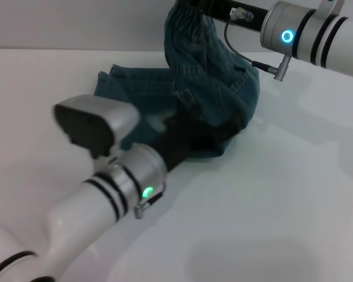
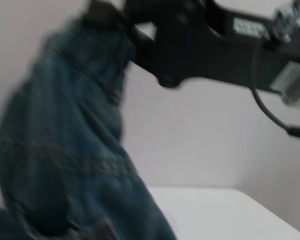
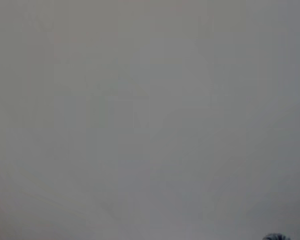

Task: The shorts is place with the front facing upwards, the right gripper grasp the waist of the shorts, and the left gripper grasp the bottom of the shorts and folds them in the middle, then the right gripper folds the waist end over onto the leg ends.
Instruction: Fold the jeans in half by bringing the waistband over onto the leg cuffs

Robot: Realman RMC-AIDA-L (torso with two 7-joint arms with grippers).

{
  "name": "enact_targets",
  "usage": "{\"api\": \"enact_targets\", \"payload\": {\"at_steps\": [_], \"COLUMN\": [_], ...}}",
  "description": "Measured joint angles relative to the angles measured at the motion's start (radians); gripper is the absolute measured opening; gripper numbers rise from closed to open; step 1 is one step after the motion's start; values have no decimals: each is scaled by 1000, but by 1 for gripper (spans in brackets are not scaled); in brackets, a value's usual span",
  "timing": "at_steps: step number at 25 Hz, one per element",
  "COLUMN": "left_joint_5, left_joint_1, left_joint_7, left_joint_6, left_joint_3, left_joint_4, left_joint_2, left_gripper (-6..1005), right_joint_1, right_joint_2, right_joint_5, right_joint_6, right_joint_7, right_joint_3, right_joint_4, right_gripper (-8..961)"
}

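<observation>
Above the tabletop [image 1: 282, 194] my right pincer [image 1: 191, 4] pinched the shorts [image 1: 206, 88] by one end, lifting them so they hung straight down, their lower part lying beneath. My left pincer [image 1: 191, 141] sat low against that lower cloth; its grip I couldn't tell.

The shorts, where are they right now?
In the head view, the shorts sit at the far middle of the white table, one end lifted by the right claw, the near end lying flat by the left claw.
</observation>
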Motion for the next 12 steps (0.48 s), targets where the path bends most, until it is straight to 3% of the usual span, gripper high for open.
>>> {"api": "enact_targets", "payload": {"at_steps": [5,12], "left_joint_5": [0,-3], "left_joint_1": [131,131], "left_joint_7": [120,130], "left_joint_6": [-2,-4], "left_joint_3": [-86,-107], "left_joint_4": [-79,-48], "left_joint_2": [-2,-2], "left_gripper": [860,860], "right_joint_1": [3,41], "right_joint_2": [2,5], "right_joint_5": [0,-5], "right_joint_6": [16,17], "right_joint_7": [0,-1], "right_joint_3": [-14,-68], "right_joint_4": [-4,-27], "right_gripper": [12,17]}}
